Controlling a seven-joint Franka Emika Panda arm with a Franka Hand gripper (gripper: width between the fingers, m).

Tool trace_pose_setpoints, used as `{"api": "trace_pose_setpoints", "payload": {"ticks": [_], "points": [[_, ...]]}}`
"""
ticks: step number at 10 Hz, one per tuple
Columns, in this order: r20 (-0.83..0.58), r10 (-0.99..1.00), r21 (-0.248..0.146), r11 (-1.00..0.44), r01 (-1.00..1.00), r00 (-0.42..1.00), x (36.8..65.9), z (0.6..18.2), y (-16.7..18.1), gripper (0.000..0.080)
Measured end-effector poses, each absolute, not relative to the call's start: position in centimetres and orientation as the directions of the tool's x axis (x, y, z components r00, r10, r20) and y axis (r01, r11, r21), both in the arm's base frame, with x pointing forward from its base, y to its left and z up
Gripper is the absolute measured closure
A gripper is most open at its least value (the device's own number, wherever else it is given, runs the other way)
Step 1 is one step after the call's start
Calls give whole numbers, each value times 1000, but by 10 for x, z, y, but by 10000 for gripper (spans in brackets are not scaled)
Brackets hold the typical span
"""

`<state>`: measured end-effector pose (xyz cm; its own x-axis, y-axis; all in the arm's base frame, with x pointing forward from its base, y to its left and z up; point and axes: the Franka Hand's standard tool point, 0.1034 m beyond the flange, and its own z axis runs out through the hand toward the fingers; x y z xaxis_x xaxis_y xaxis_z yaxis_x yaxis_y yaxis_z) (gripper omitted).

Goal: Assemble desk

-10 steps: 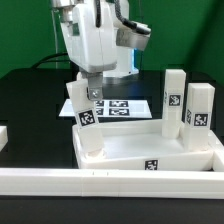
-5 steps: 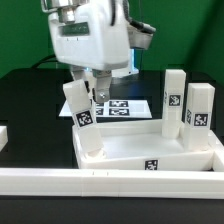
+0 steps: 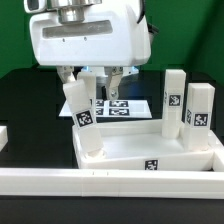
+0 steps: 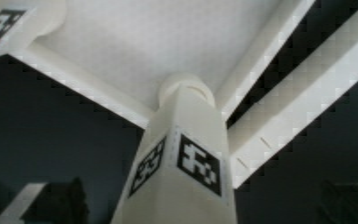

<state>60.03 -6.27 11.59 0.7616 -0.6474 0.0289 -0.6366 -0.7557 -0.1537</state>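
Observation:
The white desk top (image 3: pixel 150 150) lies near the front with its rim up. One white tagged leg (image 3: pixel 84 120) stands in its near-left corner socket and leans toward the exterior view's left. Two more legs (image 3: pixel 174 100) (image 3: pixel 198 112) stand upright at the top's right side. My gripper (image 3: pixel 92 84) hangs just above the leaning leg, jaws open, a finger on each side and clear of it. In the wrist view the leg (image 4: pixel 185 150) runs up between my gripper's (image 4: pixel 197 205) dark fingers (image 4: pixel 51 200) to the desk top (image 4: pixel 140 50).
The marker board (image 3: pixel 125 107) lies flat on the black table behind the desk top. A long white border rail (image 3: pixel 110 182) runs along the front, and a white piece (image 3: pixel 3 136) shows at the left edge. A green wall stands behind.
The gripper has opened its jaws and turned, so it looks larger. The leg stays in the corner socket and has not moved.

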Motion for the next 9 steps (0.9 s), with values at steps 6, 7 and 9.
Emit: {"api": "trace_pose_setpoints", "payload": {"ticks": [6,7,9], "points": [[106,-201,-113,-976,-189,974,599,114,-75,151],[115,-134,-104,-987,-122,984,600,115,-75,151],[127,-4,-79,-997,6,992,602,117,-76,151]]}}
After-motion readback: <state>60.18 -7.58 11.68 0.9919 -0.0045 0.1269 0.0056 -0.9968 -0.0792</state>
